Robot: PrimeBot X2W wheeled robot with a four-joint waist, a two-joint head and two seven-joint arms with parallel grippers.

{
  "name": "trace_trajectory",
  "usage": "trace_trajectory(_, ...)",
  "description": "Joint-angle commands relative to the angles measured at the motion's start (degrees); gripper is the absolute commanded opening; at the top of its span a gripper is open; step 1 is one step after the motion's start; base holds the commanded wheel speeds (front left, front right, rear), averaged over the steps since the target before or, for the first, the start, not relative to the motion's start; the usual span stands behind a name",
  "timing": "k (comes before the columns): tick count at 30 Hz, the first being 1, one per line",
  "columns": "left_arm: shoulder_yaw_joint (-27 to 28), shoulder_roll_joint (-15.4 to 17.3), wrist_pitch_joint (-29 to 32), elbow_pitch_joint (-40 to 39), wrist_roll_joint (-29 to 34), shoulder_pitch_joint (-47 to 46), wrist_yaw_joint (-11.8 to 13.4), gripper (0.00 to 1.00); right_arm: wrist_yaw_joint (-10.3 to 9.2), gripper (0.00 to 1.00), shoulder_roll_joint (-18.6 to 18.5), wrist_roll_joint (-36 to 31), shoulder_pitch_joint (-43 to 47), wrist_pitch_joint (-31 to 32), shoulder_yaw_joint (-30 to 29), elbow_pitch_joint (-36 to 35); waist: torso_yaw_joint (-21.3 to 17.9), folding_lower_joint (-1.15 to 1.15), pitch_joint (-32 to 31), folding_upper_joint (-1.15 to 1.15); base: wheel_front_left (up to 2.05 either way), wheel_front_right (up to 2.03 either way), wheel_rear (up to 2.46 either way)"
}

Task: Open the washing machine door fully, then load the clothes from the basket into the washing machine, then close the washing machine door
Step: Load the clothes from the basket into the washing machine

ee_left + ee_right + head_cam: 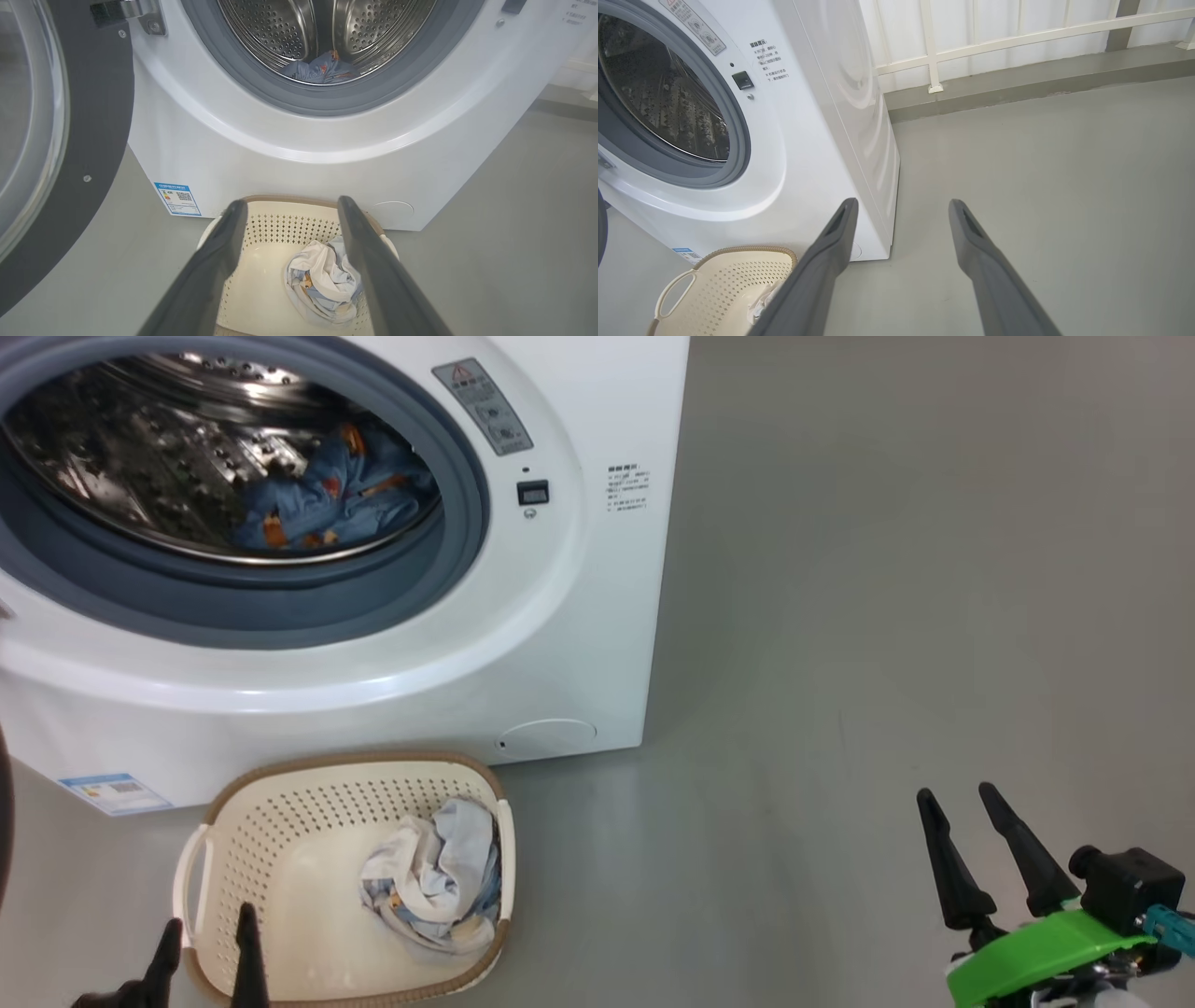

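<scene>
Head view, nearest first. Item 1: left claw, lower left, its 2 dark fingers apart and holding nothing, over the near left corner of the basket. Item 2: right claw, lower right, fingers likewise apart and empty, over bare floor, well apart from the work. Item 3: basket, cream with a brown rim, standing on the floor just before the washing machine. Item 4: white and pale blue-grey garment, bunched against the basket's right wall. Item 5: blue bear-print garment, already lying low in the steel drum, behind the grey seal. Item 6: washing machine door, in the left wrist view swung wide at the left. Status, as judged: loading half done, 1 garment to fetch, door to shut afterwards. Hazards, as judged: the left claw sits off to the garment's left, so a straight descent may close on air or snag the perforated wall. The light basket may lift with the cloth. A trailing fold left across the seal would be pinched by the door.
</scene>
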Motion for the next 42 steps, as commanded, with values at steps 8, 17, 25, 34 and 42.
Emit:
trace_trajectory(8, -2.1, 2.1, -0.4, 7.8, -1.4, -8.4, -0.1, 1.00, 0.10, 1.00, 1.2, -0.6, -5.1, -0.3, 1.1, -2.4, -1.1, 0.00, 7.4, 0.00, 0.00, 0.00, 0.00)
trace_trajectory(17, -6.6, 3.5, -0.4, 17.8, -4.6, -17.0, -0.1, 1.00, 0.10, 1.00, 2.8, -1.2, -9.5, -0.3, 1.7, -2.8, -2.3, 0.00, 14.8, 0.00, 0.00, 0.00, 0.00)
trace_trajectory(25, -11.9, 5.2, -0.4, 28.2, -7.2, -26.9, -0.1, 1.00, 0.10, 1.00, 3.9, -1.7, -14.1, -0.3, 2.2, -3.7, -3.2, 0.00, 21.9, 0.00, 0.00, 0.00, 0.00)
trace_trajectory(34, -20.1, 7.4, -0.4, 39.1, -10.8, -36.5, -0.1, 1.00, 0.10, 1.00, 4.6, -2.2, -17.6, -0.3, 3.3, -4.2, -4.0, 0.00, 27.9, 0.00, 0.00, 0.00, 0.00)
trace_trajectory(42, -28.3, 9.7, 0.7, 47.0, -17.0, -44.7, -0.1, 1.00, 0.10, 1.00, 4.9, -2.4, -19.6, -0.3, 4.3, -4.7, -5.1, 0.00, 32.0, 0.00, 0.00, 0.00, 0.00)
